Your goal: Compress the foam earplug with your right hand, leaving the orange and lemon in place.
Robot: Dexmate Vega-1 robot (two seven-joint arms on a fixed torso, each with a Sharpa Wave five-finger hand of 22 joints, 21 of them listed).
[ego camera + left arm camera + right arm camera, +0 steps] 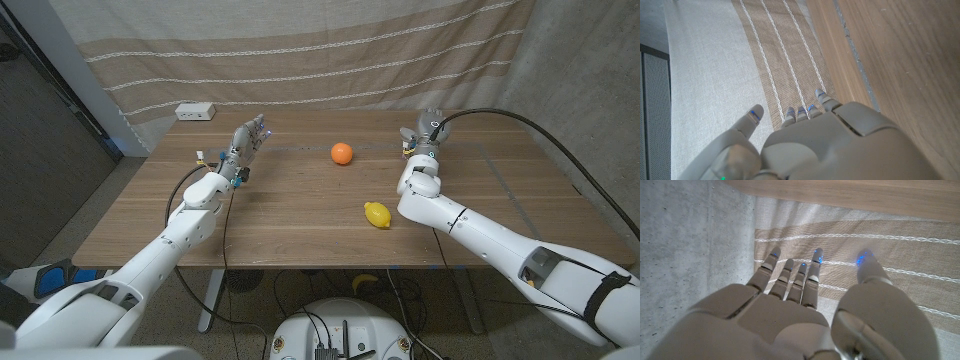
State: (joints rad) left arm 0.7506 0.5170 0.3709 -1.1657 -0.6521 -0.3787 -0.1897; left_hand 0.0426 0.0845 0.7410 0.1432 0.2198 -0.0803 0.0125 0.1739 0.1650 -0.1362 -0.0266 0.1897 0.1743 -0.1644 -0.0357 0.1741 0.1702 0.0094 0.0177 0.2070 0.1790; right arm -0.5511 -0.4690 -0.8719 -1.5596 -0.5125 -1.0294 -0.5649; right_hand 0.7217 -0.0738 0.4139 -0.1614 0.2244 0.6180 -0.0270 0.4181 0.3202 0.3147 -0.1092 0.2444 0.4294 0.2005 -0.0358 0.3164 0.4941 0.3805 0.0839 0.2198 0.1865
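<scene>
Nearest you, the lemon (377, 214) lies on the counter (290, 215), the orange (342, 152) beyond it. Your right hand (424, 137) and left hand (247, 140) hover empty, fingers spread. I cannot make out the earplug.

Orange (342, 152) and lemon (377, 214) lie well apart, with bare table (290, 215) between.

Both arms reach forward, left hand (246, 140) and right hand (424, 133) raised, fingers apart, holding nothing.
</scene>
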